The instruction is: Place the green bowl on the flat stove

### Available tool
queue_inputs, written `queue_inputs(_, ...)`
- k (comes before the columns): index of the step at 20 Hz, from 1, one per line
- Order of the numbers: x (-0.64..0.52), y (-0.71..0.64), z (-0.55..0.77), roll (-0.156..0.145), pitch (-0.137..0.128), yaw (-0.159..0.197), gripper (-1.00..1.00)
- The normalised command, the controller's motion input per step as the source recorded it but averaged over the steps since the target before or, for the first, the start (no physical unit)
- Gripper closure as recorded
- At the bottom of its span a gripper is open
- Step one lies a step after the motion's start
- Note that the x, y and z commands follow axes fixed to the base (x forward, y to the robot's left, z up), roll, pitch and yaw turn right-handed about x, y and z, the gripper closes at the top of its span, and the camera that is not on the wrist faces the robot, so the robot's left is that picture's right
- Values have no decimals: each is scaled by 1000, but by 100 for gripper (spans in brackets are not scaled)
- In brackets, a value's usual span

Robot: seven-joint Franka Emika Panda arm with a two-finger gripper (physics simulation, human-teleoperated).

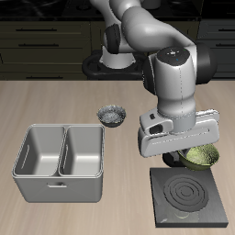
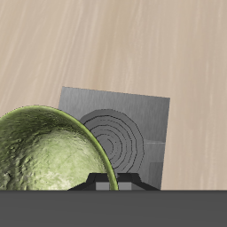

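Claw closed on rim of green bowl, carried clear of the table. Flat stove lies just below and ahead, so the rim grip keeps the bowl level for setting down.

Simulated kitchen setting: wood-grain countertop carrying a grey two-compartment box at 8 o'clock; a flat stove with ring marks at 5 o'clock; two bowls near centre; dark cabinet drawers along 12 o'clock.
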Motion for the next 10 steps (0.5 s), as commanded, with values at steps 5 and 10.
queue_inputs(5, 44, -32, -163, 17, -38, 44, 100)
queue_inputs(10, 136, -109, -365, -17, 6, 74, 100)
